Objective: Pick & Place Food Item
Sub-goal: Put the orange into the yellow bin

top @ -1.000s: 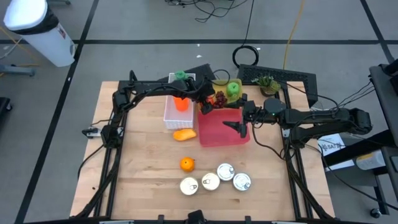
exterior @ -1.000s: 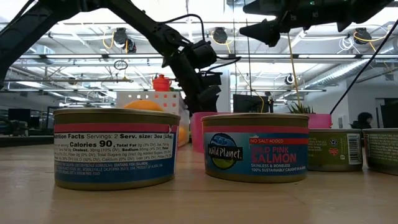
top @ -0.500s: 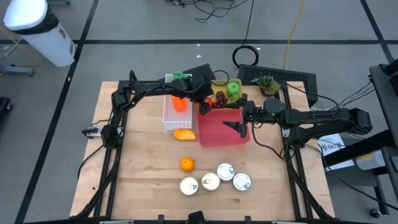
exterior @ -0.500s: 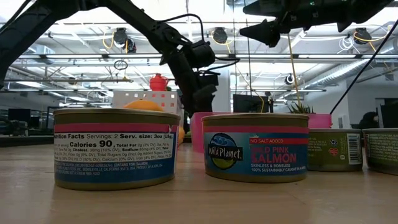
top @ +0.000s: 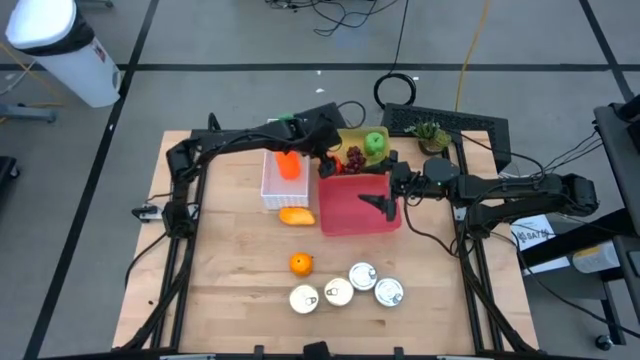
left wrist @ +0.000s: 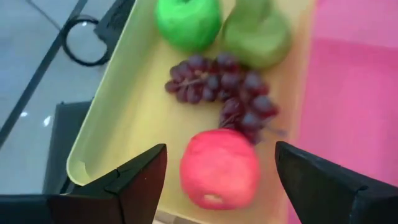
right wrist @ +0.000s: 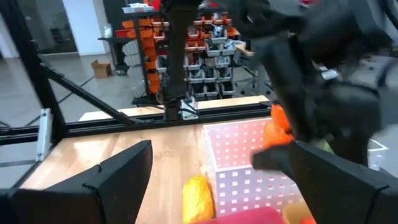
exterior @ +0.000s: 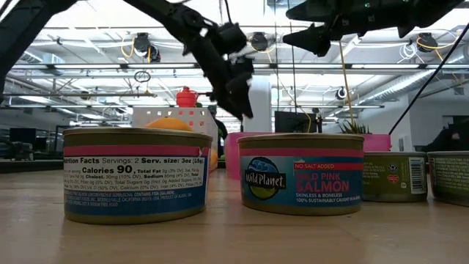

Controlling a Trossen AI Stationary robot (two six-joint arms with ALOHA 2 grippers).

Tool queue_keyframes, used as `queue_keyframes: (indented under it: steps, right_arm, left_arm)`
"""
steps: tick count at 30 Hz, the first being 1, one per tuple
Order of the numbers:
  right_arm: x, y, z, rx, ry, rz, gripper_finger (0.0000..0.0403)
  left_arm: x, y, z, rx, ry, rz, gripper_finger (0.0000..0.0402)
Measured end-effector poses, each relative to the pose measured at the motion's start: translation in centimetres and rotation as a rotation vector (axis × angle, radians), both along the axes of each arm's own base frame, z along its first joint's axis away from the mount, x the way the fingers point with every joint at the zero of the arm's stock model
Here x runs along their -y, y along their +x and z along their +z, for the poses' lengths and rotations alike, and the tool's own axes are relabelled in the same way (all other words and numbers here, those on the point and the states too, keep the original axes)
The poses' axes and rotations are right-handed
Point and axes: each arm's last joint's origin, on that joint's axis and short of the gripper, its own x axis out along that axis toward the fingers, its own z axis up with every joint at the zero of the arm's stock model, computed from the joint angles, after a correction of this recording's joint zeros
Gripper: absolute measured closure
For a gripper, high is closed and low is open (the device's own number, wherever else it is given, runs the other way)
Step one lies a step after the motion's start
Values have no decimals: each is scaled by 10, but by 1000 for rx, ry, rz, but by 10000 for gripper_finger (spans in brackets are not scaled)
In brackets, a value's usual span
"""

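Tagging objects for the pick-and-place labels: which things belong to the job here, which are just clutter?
In play:
- left gripper, jaws open above the round red apple
- yellow-green plastic tray
- pink rectangular bin

Lying about:
- four round tin cans
- small orange fruit
- white perforated basket

Two slim black cabled arms

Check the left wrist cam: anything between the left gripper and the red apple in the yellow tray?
Nothing visible. The left gripper is open with the red apple showing directly between its fingers in the yellow tray. The grapes lie just beyond the apple, against its far side, not in the approach path.
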Motion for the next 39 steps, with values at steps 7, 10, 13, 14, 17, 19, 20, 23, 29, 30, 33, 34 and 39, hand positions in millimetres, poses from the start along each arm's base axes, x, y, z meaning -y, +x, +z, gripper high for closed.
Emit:
queue_keyframes:
  steps: [7, 10, 13, 14, 17, 19, 20, 23, 29, 30, 33, 34, 39]
  right_arm:
    - [-3, 0, -3, -25, 45, 11, 51]
    - [-10, 1, -4, -34, 60, 42, 51]
    - [-17, 1, -5, -52, 62, 74, 51]
    - [-19, 2, -6, -55, 62, 84, 51]
    - [-26, 2, -6, -63, 60, 114, 51]
    - [-30, 3, -7, -68, 51, 130, 51]
    - [-31, 3, -8, -68, 44, 136, 51]
    - [-31, 4, -7, -61, 28, 140, 51]
    - [-31, 9, -7, -23, 24, 133, 51]
    - [-31, 10, -6, -13, 23, 133, 51]
    - [-31, 12, -7, -2, 16, 134, 51]
    - [-31, 13, -7, -2, 9, 134, 51]
    - [-31, 15, -9, -10, 0, 134, 51]
  left_arm:
    - [43, -25, 59, 167, -121, -306, 96]
    - [72, -41, 75, 250, -90, -429, 96]
    - [98, -64, 83, 351, -46, -453, 96]
    - [107, -73, 85, 387, -37, -458, 96]
    - [130, -96, 78, 452, -33, -486, 96]
    - [145, -108, 66, 451, -79, -501, 96]
    - [152, -113, 60, 449, -107, -504, 96]
    - [169, -126, 41, 418, -188, -508, 96]
    - [201, -135, -2, 286, -347, -511, 96]
    - [205, -134, -7, 270, -343, -513, 96]
    - [220, -133, -20, 201, -326, -497, 96]
    - [226, -131, -23, 193, -312, -507, 96]
    - [248, -126, -36, 125, -208, -555, 96]
